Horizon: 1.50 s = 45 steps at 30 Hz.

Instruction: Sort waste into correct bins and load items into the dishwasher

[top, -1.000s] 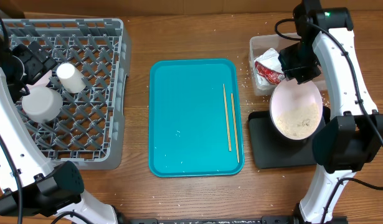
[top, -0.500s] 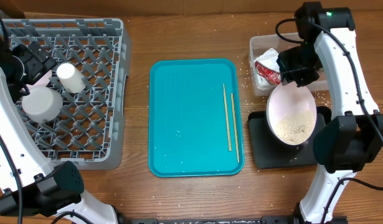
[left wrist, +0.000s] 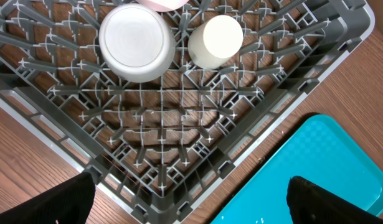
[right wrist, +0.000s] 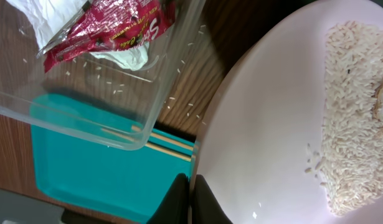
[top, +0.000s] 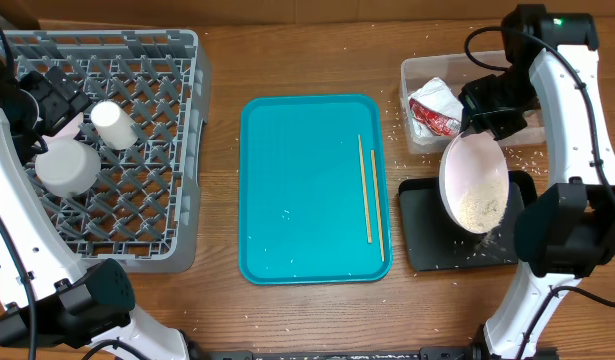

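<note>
My right gripper (right wrist: 192, 194) is shut on the rim of a pale-pink bowl (top: 474, 182), which is tilted steeply over the black tray (top: 419, 240). Rice (top: 480, 208) has gathered at the bowl's low edge, and grains lie scattered on the tray. Behind it, the clear tub (top: 419, 75) holds a red wrapper (top: 432, 118) and a white napkin (top: 439, 95). The grey dish rack (top: 157, 200) at the left holds an upturned bowl (left wrist: 137, 42) and a small cup (left wrist: 215, 41). My left gripper (left wrist: 191, 205) hangs open above the rack's corner, holding nothing.
A teal tray (top: 297, 190) lies in the middle with two wooden chopsticks (top: 367, 190) along its right side. Loose grains dot the wood around the tub and black tray. A pale-pink piece shows in the rack beside my left arm, mostly hidden.
My right arm has shifted right and tipped the bowl more steeply. The rice has slid to the lower rim and grains have landed on the black tray. The left arm is still.
</note>
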Available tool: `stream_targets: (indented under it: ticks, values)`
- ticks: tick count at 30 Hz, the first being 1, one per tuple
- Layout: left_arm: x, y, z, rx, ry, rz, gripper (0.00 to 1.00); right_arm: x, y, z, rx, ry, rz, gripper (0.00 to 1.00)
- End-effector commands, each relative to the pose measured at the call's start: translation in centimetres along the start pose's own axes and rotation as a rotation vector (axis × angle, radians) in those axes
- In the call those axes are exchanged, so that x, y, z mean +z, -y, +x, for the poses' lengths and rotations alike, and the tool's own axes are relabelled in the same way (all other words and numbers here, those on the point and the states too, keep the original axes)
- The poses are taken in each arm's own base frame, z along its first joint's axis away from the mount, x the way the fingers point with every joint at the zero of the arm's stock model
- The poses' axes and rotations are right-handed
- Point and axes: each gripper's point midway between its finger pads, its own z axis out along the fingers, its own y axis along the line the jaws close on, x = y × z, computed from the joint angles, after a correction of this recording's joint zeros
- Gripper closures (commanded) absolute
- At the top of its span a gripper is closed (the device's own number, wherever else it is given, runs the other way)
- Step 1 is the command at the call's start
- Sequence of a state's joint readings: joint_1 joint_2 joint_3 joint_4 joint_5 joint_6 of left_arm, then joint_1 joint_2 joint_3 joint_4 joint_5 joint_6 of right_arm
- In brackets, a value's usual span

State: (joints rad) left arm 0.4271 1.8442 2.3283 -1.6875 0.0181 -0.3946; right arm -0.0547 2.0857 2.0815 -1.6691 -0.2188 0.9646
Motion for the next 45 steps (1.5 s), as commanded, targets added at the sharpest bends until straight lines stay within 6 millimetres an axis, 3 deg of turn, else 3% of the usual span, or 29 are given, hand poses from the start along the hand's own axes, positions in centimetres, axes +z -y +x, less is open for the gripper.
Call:
stream_targets:
  ticks: [1, 14, 36, 40, 45]
  values:
    - [0.1, 0.0, 0.1, -0.019, -0.005, -0.001, 0.0, -1.8, -0.2, 0.7, -0.044, -0.003, -0.061, 0.97]
    - [0.1, 0.0, 0.1, -0.019, -0.005, -0.001, 0.0, -2.0, -0.8, 1.7, -0.077, -0.074, -0.108, 0.97]
    - [0.1, 0.0, 0.1, -0.019, -0.005, -0.001, 0.0, -3.3, -0.2, 0.5, -0.145, -0.167, -0.214, 0.97]
    - [0.1, 0.0, 0.1, -0.019, -0.005, -0.001, 0.0, -3.1, -0.2, 1.2, -0.174, -0.254, -0.266, 0.97]
    - [0.1, 0.0, 0.1, -0.019, -0.005, -0.001, 0.0, -1.8, 1.4, 0.3, -0.143, -0.291, -0.24, 0.97]
